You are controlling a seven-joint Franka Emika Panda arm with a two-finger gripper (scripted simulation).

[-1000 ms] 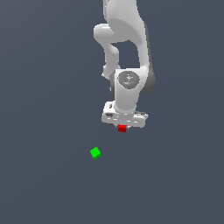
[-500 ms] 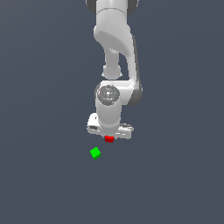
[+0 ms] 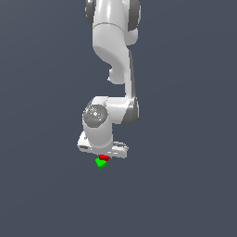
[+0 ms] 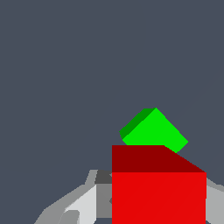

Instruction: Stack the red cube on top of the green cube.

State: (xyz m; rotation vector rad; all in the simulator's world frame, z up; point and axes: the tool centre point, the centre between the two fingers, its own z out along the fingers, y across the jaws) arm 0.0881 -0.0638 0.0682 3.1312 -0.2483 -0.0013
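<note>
From my station, the exterior view gives me one flat, uniform slate-grey ground [image 3: 185, 185] filling the frame edge to edge. I can make out no walls, furniture, windows or horizon. Lighting is even and diffuse; I see no distinct cast shadows. The wrist view shows the same plain grey surface, untextured and seamless.

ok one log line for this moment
phase: carry | gripper: shut on red cube | red cube: above green cube, not released | contact: cannot tell
</note>
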